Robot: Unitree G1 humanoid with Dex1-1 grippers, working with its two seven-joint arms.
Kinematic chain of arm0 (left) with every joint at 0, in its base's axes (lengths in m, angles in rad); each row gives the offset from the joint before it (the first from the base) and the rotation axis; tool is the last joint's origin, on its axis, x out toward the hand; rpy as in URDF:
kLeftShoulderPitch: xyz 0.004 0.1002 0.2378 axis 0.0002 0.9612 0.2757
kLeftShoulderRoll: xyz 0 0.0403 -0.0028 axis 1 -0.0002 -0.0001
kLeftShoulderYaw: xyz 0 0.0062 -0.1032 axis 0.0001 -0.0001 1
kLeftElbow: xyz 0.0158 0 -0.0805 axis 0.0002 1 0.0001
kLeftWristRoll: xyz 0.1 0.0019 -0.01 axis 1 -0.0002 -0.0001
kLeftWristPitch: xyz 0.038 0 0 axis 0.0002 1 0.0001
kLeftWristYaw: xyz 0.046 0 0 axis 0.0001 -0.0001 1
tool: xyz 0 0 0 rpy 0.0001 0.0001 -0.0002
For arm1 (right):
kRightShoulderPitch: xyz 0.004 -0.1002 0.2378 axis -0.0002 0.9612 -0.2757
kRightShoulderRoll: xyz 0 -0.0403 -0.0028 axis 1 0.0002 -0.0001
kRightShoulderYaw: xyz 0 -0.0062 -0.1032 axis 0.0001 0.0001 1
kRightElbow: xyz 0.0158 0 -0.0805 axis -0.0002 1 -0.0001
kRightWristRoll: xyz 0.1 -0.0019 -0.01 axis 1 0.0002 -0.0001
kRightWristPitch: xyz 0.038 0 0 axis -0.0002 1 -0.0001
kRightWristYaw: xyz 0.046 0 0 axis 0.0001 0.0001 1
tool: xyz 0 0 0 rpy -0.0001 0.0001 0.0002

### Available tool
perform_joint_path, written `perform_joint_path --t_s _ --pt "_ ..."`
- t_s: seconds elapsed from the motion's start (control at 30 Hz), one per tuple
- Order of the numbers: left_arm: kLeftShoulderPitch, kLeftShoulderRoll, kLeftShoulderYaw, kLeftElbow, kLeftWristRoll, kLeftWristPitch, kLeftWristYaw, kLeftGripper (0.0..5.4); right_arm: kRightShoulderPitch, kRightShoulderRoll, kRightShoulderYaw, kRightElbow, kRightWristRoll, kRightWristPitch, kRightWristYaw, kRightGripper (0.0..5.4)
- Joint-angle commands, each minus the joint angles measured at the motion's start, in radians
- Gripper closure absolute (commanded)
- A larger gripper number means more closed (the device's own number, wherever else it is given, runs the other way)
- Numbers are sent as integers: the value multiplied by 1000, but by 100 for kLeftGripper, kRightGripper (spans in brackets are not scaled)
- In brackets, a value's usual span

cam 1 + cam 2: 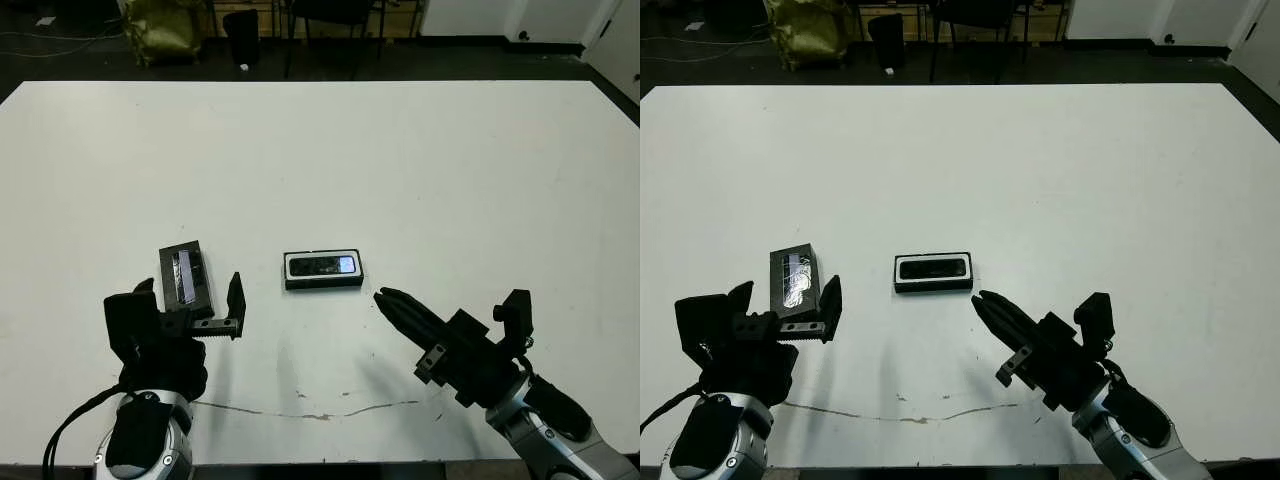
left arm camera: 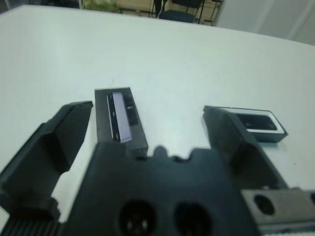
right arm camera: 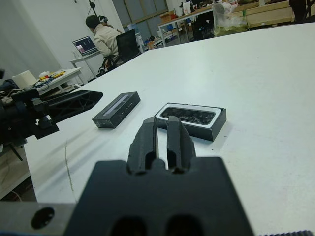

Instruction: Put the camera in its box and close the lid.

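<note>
The box [image 1: 323, 284], a shallow black tray with a white lining, sits at the table's near middle. The camera [image 1: 322, 266] lies flat inside it, its pale bluish patch toward the right end. To the left lies the lid [image 1: 185, 277], black with a pale lilac strip on top, set apart from the box. My left gripper [image 1: 190, 312] is open just in front of the lid, with the lid's near end between its spread fingers [image 2: 64, 137]. My right gripper [image 1: 388, 300] is shut and empty, its tip a short way right of and nearer than the box [image 3: 192, 118].
A thin dark crack line [image 1: 300, 412] runs along the table near its front edge. Beyond the far edge stand chairs and a yellow-green bag [image 1: 165, 25]. In the right wrist view a person [image 3: 106, 39] sits at a desk far off.
</note>
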Motion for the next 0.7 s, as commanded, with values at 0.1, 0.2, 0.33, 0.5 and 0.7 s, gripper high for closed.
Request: perform_joint_path --t_s 0.1,0.2,0.33,0.5,0.7 --pt "-26 -47 21 12 -31 49 60 4 -7 -4 -4 2 30 40 0 540" --pt "-53 -41 32 24 -33 61 86 4 -2 -1 -1 -3 25 41 -9 540" --pt "-96 -26 37 49 -7 83 140 4 13 4 8 -6 -12 8 -10 540" --pt "-149 -17 46 88 26 107 174 4 14 5 5 -7 -8 40 -24 540" --pt "-167 -9 29 157 66 63 187 4 19 5 12 -26 -17 54 -44 540"
